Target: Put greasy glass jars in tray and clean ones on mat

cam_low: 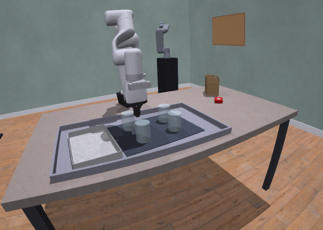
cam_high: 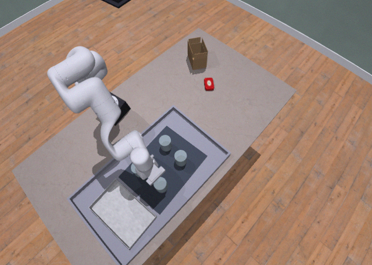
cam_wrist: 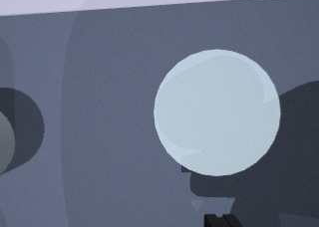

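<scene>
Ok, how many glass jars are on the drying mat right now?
4, all upright on the mat: front jar, one behind the gripper, back jar, right jar. None in the tray.
</scene>
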You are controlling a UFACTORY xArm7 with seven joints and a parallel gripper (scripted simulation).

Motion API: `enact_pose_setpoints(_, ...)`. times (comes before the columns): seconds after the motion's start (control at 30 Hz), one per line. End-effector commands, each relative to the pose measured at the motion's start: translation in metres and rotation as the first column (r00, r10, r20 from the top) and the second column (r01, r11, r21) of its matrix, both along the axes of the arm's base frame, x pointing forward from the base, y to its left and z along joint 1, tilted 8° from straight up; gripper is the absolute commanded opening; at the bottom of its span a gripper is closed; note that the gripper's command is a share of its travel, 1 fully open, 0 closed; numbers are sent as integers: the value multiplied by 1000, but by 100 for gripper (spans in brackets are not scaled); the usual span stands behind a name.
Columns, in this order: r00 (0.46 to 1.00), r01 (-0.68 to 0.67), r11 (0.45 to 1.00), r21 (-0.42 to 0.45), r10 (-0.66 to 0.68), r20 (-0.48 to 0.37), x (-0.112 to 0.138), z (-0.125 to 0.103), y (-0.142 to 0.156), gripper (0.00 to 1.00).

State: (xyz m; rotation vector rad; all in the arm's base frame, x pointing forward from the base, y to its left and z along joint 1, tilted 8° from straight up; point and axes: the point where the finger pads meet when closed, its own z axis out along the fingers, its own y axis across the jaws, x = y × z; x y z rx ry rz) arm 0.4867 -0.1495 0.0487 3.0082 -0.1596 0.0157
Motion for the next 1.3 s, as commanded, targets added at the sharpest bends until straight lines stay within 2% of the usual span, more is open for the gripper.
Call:
enact_pose_setpoints(0.0,1000,-1,1000,-1,1,7,2,31,4,0)
enact_pose_setpoints(0.1,1000,-1,1000,-1,1,7,2,54,7,0)
enact_pose_setpoints(0.17,1000,-1,1000,-1,1,7,2,54,7,0)
enact_pose_setpoints(0.33,1000,-1,1000,-1,1,7,0,49,47,0)
enact_pose_setpoints(0.4,1000,-1,1000,-1,1,7,0,49,47,0)
enact_pose_setpoints(0.9,1000,-1,1000,-1,1,7,-5,33,167,0)
enact_pose_setpoints(0.97,1000,-1,1000,-1,1,7,-5,33,167,0)
enact_pose_setpoints(1.07,1000,-1,1000,-1,1,7,-6,31,184,0)
enact_pose_setpoints(1.27,1000,-1,1000,-1,1,7,-6,2,180,0)
